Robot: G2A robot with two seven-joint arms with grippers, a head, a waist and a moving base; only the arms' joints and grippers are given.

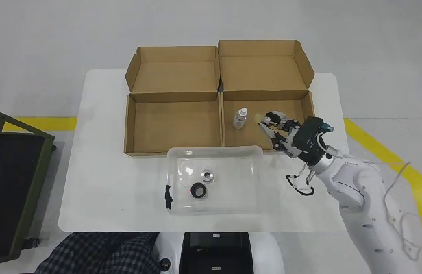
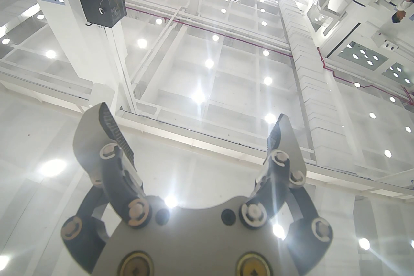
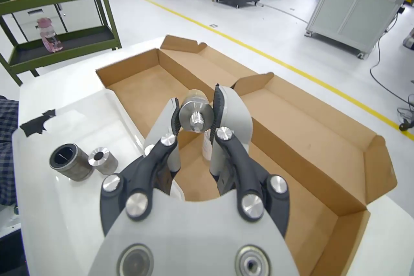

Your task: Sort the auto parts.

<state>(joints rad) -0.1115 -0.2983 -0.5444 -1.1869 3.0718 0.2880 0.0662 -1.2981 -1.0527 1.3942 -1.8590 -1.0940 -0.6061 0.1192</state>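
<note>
– Metal, bright and lathe-turned: a short cylindrical part [image 3: 197, 115] with a stub shaft on its end is clamped between the ribbed black pads of the right fingers [image 3: 234, 115], which are drawn in narrow on its round sides.
– Where is it held?
– Over the right cardboard box [image 1: 262, 104], towards the wall next to the left cardboard box [image 1: 173, 127]. A small white bottle-shaped part [image 1: 240, 118] stands upright on the box floor, near the fingers.
– Which step, then?
– Placing, I'd judge. The part hangs over its box, not in the clear plastic tray [image 1: 238, 192]. The next move calls for lowering it clear of the white part, then spreading the fingers. Smooth and round as it is, it may roll on the flat cardboard once freed.
– What is left to sort?
– Two pieces in the tray: a dark, matt sleeve [image 3: 69, 162] with a hollow bore and, just beside it, a smaller shiny bushing [image 3: 103, 160]. Black tape [image 3: 37, 123] patches one tray corner. The tray rests on the white bench [image 1: 108, 171], close against the boxes' near edge.
– And the other arm?
– The left fingers [image 2: 97, 135] are spread wide with nothing between them, pointing up at the ceiling.
</note>
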